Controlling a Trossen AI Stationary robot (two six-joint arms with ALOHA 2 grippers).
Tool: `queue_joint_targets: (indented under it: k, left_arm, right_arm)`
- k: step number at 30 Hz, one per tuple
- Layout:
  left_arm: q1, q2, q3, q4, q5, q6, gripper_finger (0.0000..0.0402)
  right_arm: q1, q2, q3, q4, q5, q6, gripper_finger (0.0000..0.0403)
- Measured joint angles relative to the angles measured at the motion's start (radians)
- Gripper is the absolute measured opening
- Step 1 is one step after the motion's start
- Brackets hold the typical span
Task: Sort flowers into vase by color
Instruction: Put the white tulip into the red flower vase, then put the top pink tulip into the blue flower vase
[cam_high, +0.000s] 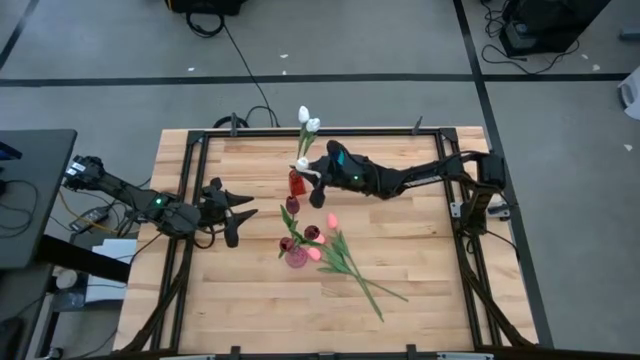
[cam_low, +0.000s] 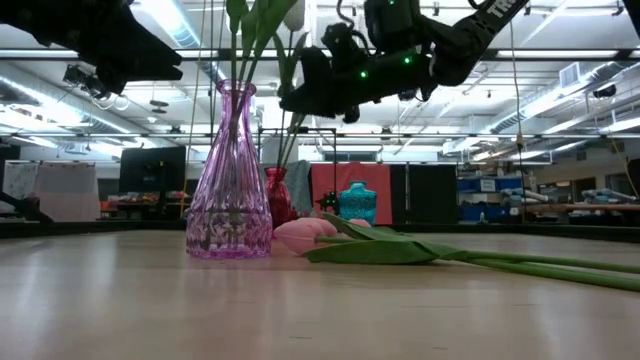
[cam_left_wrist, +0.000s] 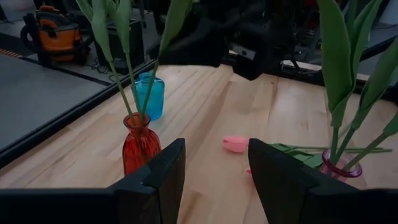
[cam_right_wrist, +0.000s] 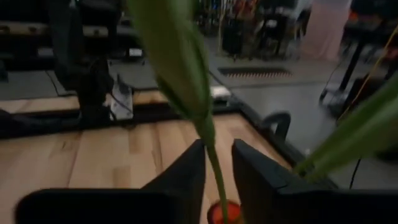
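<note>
White tulips (cam_high: 308, 122) stand with their stems in a small red vase (cam_high: 297, 184) near the far edge of the table. My right gripper (cam_right_wrist: 219, 168) hovers just above that vase (cam_right_wrist: 225, 213), slightly open, with one finger on each side of a green stem (cam_right_wrist: 216, 177). Maroon tulips (cam_high: 300, 235) stand in a pink glass vase (cam_high: 297, 257). Pink tulips (cam_high: 345, 260) lie flat on the table beside it. My left gripper (cam_high: 240, 210) is open and hangs above the table, left of the vases.
A small blue vase (cam_left_wrist: 151, 96) stands behind the red vase (cam_left_wrist: 140, 146). The long stems of the lying tulips (cam_high: 375, 292) reach toward the table's near right. A black frame (cam_high: 190, 160) borders the table. Bare wood lies to the right (cam_high: 420, 240) and near left (cam_high: 220, 300).
</note>
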Motion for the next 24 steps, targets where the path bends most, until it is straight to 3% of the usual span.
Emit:
queue_joint_targets:
  k: [7, 11, 17, 24]
  left_arm:
    - [0.000, 0.000, 0.000, 0.007, 0.000, 0.011, 0.0182]
    - [0.000, -0.001, 0.000, 0.006, 0.009, 0.008, 0.0182]
    - [0.000, 0.000, 0.000, 0.005, 0.017, 0.002, 0.0182]
    - [0.000, 0.000, 0.000, -0.013, 0.019, -0.020, 0.0182]
  right_arm:
    - [-0.011, -0.002, 0.000, -0.098, -0.062, 0.007, 0.0170]
    - [-0.011, -0.026, 0.052, -0.288, -0.078, 0.003, 0.0194]
    - [-0.012, -0.066, 0.169, -0.594, -0.079, -0.008, 0.0207]
    - [0.041, -0.137, 0.161, -0.773, -0.032, 0.008, 0.0205]
